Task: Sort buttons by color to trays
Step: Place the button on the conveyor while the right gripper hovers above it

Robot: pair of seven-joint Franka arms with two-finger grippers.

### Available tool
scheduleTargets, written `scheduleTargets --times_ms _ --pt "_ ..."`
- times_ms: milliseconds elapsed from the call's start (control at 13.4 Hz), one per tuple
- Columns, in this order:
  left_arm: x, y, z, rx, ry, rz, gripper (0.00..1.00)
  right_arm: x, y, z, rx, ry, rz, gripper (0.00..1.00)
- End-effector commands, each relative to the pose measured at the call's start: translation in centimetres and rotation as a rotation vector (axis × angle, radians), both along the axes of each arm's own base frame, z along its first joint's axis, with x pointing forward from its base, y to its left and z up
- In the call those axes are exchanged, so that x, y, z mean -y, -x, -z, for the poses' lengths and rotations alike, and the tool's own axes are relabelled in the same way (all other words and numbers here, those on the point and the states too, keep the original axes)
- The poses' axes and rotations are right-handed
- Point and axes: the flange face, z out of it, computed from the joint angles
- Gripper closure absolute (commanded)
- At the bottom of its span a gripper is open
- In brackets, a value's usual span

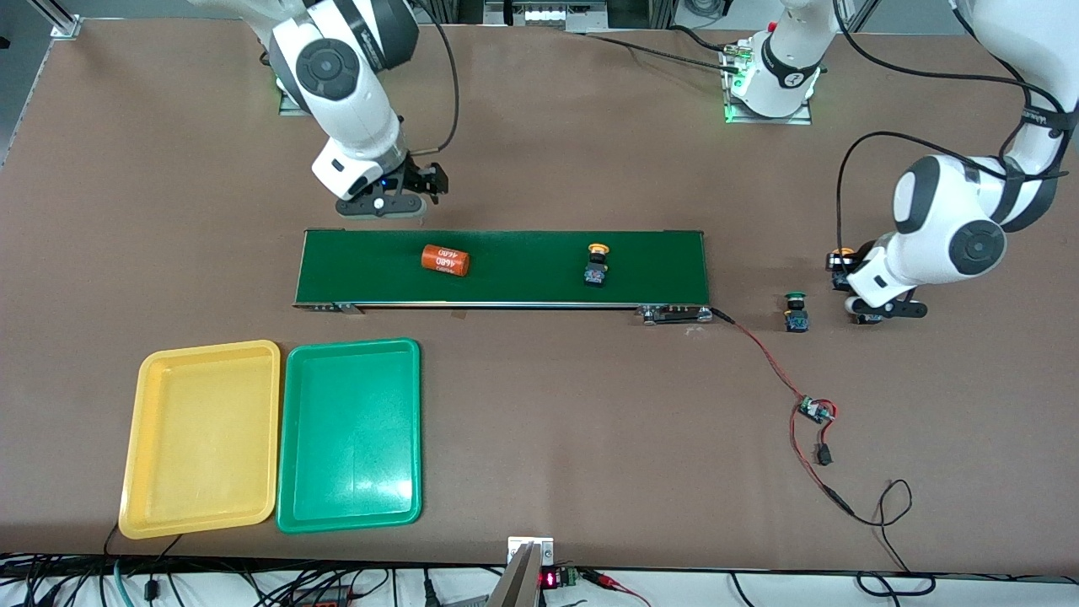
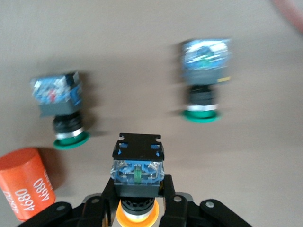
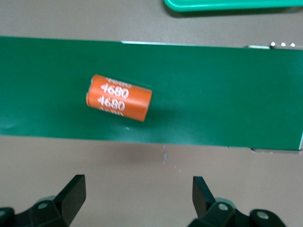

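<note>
Left gripper (image 2: 137, 208) pinches a yellow-capped button (image 2: 137, 165) at the surface's left-arm end, well apart from the yellow tray (image 1: 135, 438). Right gripper (image 3: 137, 198), spread, waits beside the conveyor belt (image 1: 506, 287).

Two yellow buttons (image 1: 598, 264) (image 2: 137, 168), one on belt (image 1: 523, 253), two green buttons (image 2: 64, 111) (image 2: 203, 80) off belt, two orange cylinders (image 1: 444, 260) (image 2: 26, 184), one on belt, two trays (image 1: 202, 438) (image 1: 350, 434).

A dark-green conveyor belt (image 1: 506, 267) carries an orange cylinder with white print (image 1: 444, 260) and a yellow-orange-capped, black-blue push-button (image 1: 597, 268). Shallow yellow plastic tray (image 1: 135, 447) beside shallow green plastic tray (image 1: 291, 472); brown worktop (image 1: 590, 421).
</note>
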Motion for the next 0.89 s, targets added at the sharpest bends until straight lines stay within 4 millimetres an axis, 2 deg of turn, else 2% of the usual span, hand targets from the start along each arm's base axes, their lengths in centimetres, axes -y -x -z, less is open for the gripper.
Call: scheduleTargets --times_ms 0,149,223,372,521,819 --pt "7.0 -0.6 -3.5 0.058 0.003 0.115 0.98 -1.0 -1.1 -0.4 0.010 -0.008 0.020 0.00" --pt "11.4 -1.4 -5.4 0.097 0.075 0.113 0.99 -1.0 -1.2 -0.4 0.013 -0.016 0.033 0.00" --pt "13.4 -1.1 -5.6 0.093 0.109 0.083 0.99 -1.0 -1.4 -0.5 0.021 -0.022 0.042 0.00" --pt "18.8 0.3 -5.0 0.068 0.136 0.072 0.99 -1.2 -1.5 -0.6 0.041 -0.033 0.055 0.00" --pt "23.6 1.2 -3.4 0.095 0.158 0.063 0.99 -1.3 -1.8 -0.1 0.054 -0.040 0.056 0.00" --pt "28.1 1.8 -1.8 0.088 0.165 -0.035 0.99 -1.1 -2.0 -0.3 0.054 -0.042 0.064 0.00"
